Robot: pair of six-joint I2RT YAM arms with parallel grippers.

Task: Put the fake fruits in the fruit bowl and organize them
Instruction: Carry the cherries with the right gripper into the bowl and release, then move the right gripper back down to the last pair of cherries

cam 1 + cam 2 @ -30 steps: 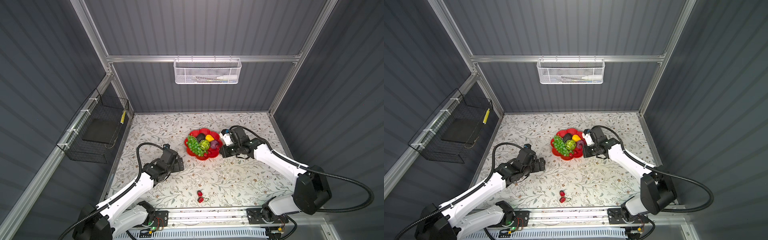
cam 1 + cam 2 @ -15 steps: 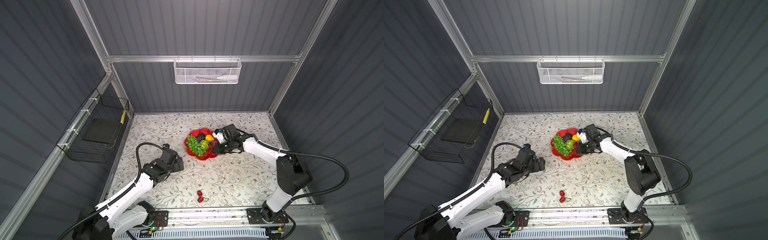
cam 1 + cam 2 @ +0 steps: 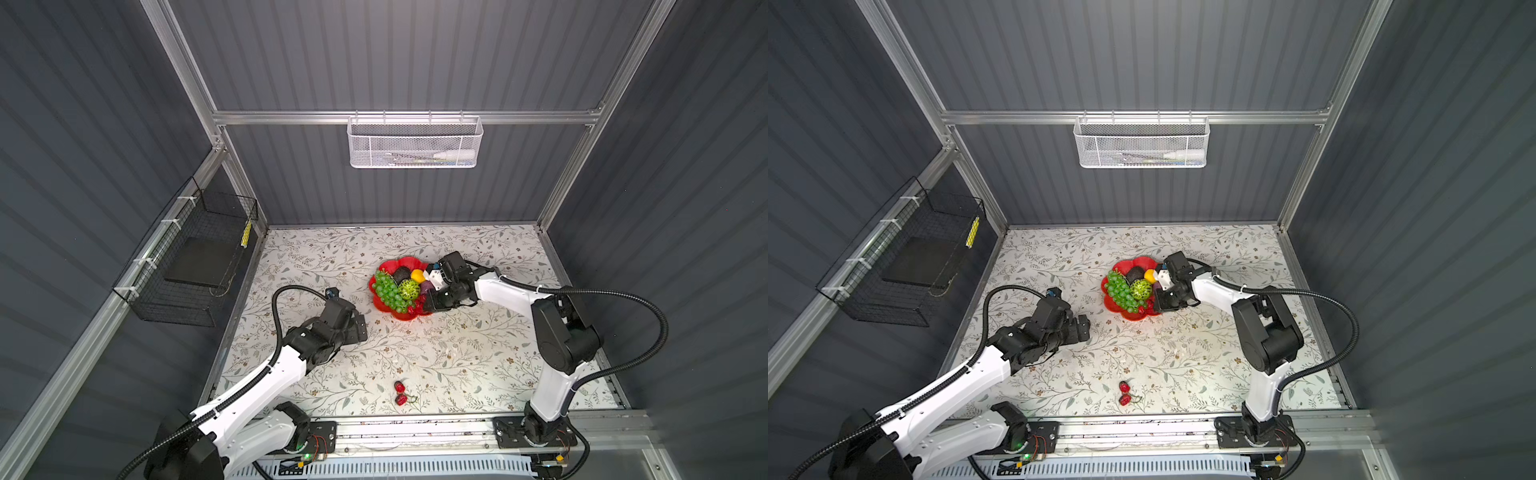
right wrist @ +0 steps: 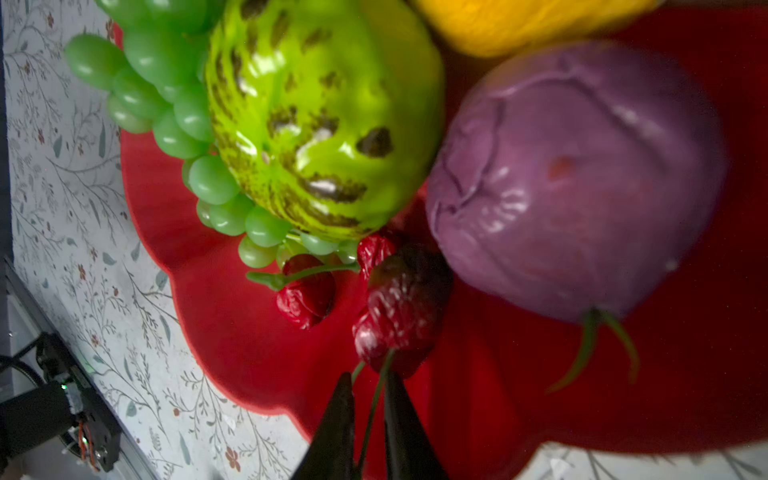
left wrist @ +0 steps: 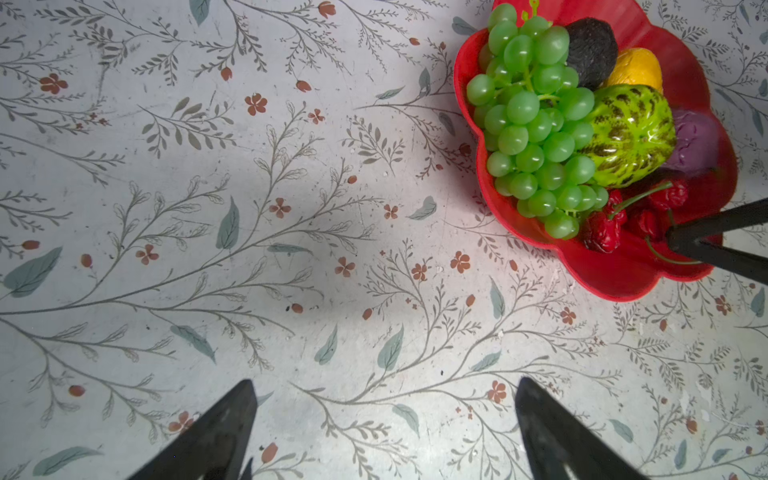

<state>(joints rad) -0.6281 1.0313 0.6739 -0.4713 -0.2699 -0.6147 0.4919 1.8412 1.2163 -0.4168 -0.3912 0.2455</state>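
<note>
The red scalloped fruit bowl (image 3: 399, 318) (image 3: 1133, 318) holds the green grape bunch (image 3: 388, 291), bumpy green ball (image 4: 316, 124), dark avocado (image 5: 592, 48), yellow pear (image 5: 636, 68) and purple round fruit (image 4: 582, 174). Stemmed red cherries (image 4: 399, 316) lie at its near edge. My right gripper (image 4: 369, 376) (image 3: 426, 305) hangs over that edge, jaws narrowly parted, with a green cherry stem running loose between them. Another pair of cherries (image 3: 401, 392) (image 3: 1124, 392) lies on the table near the front. My left gripper (image 5: 384, 386) (image 3: 359, 328) is open and holds nothing, left of the bowl.
A white mesh basket (image 3: 413, 143) hangs on the back wall and a black wire basket (image 3: 195, 266) on the left wall. The metal rail (image 3: 415, 428) with both arm bases runs along the front edge of the floral table top.
My right gripper has moved in over the bowl's near right edge and its jaws have parted slightly around the cherry stem. The left arm has not moved.
</note>
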